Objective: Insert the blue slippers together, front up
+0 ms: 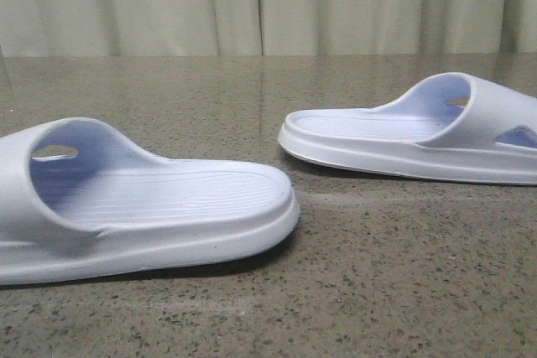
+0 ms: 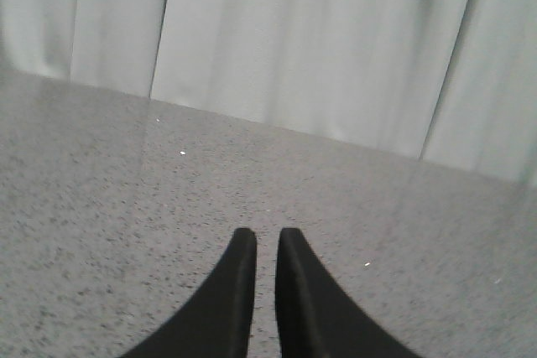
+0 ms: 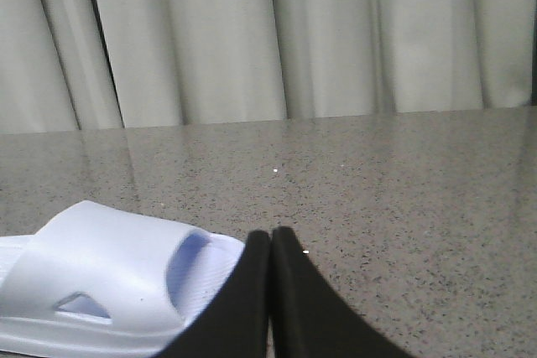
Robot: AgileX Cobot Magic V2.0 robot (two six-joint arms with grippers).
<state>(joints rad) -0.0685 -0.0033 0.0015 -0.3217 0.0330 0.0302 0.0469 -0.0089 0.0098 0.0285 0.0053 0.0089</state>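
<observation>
2 blue slippers (image 1: 143, 207) (image 1: 419, 136) lie apart, ungrasped. left claw (image 2: 266, 245) nearly pressed together, right claw (image 3: 271, 241) pressed together beside 1 slipper; unopened, it could be shoved aside.

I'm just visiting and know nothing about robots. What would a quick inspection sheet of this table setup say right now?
Surface: speckled grey-brown stone-look table, slightly glossy.
Job's things: two pale blue slippers, apart, both sole down. The near slipper lies at front left, strap end toward the left edge. The far slipper lies further back on the right, strap end toward the right; the right wrist view also shows it.
Clutter: nothing seen.
Grippers: left gripper has black fingers nearly together with a thin gap, holding nothing. Right gripper has fingers pressed together, empty, beside the far slipper.
Cables: nothing seen.
Surroundings: pale pleated curtain behind the table.
</observation>
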